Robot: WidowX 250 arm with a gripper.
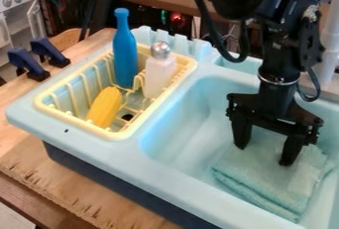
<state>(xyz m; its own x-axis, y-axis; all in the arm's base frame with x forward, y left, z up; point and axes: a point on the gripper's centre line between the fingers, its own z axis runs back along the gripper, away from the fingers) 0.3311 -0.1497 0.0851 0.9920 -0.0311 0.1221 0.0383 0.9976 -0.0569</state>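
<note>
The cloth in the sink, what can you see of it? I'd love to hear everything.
The cloth is pale aqua, close in colour to the sink. It looks soft and slightly textured, like towelling, and is folded over itself, with stacked layers showing along its near edge. It lies fairly flat on the floor of the large basin, a little rumpled at the right. The black gripper hangs over its far part, fingers apart; whether they touch it, I can't tell.

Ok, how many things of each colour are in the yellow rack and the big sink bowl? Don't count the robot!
Blue: 1, the tall bottle
White: 1, the container with a silver top
Yellow: 1, the long toy
Pale blue-green: 1, the folded cloth
Total: 4
</note>
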